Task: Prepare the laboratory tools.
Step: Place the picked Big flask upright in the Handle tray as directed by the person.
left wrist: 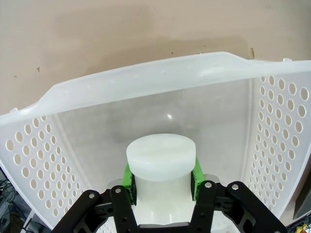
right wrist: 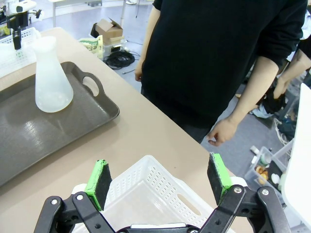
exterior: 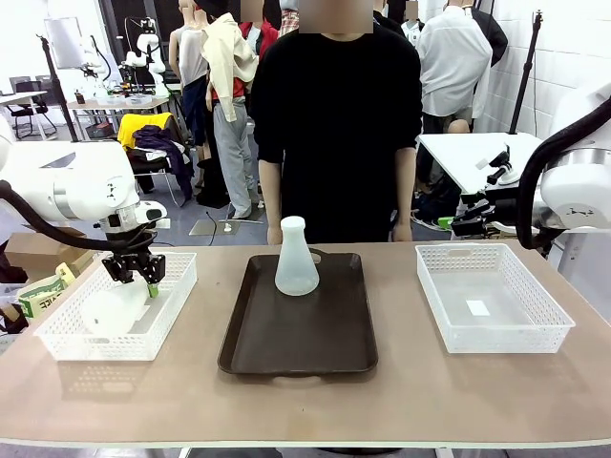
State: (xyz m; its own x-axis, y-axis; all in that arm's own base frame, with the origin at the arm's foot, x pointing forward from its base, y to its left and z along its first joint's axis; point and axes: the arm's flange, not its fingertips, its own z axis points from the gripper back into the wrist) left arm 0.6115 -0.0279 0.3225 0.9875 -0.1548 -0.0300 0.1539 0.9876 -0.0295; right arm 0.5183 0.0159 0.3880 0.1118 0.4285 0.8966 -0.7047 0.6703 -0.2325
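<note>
The left gripper (left wrist: 163, 177) is pinching a conical flask (left wrist: 160, 167) by its neck inside the left mesh basket (left wrist: 277, 111), likely for lifting toward the brown tray (exterior: 298, 329); the right gripper (right wrist: 159, 180) is hanging spread.

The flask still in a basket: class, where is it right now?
In the front view, the flask lies in the left basket, beside the tray, its neck clamped in the left pincer.

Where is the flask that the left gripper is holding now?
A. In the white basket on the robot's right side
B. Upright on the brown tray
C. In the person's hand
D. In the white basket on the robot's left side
D: the left gripper is shut on the neck of a flask lying in the left basket.
</note>
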